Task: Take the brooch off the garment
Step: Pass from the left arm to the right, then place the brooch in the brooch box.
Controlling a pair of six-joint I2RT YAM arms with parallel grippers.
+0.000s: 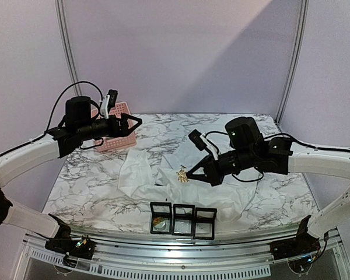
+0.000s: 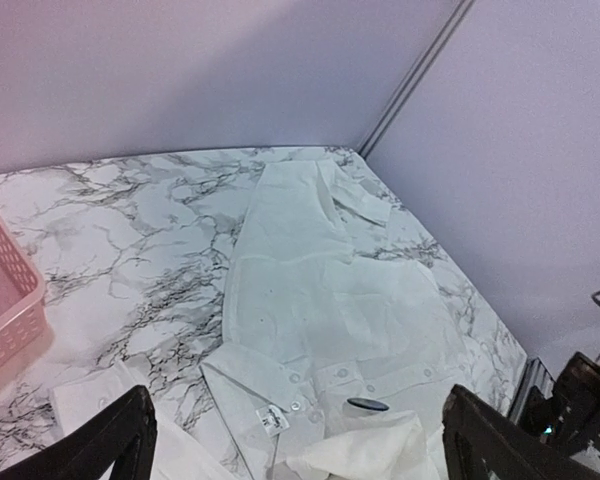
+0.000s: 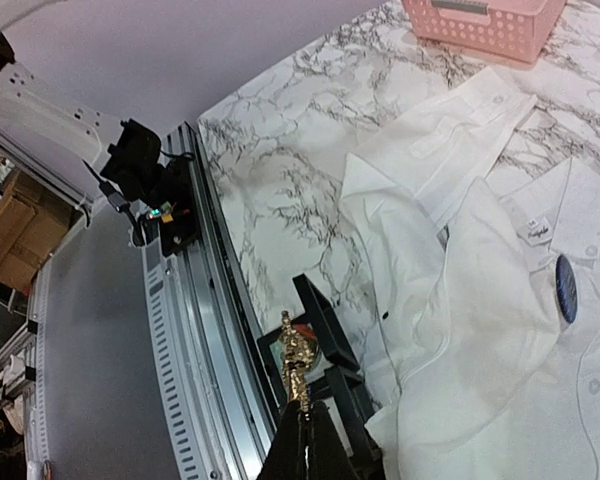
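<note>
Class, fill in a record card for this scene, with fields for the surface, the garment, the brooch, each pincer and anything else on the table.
Surface: marble-pattern table
Garment: white shirt, wrinkled, spread on the table
Brooch: gold, held at the pincer tip, seemingly clear of the fabric
Right pincer: shut on the brooch
Left pincer: open, empty, above the table near the pink basket
Other: three black-framed boxes at the near edge
</note>
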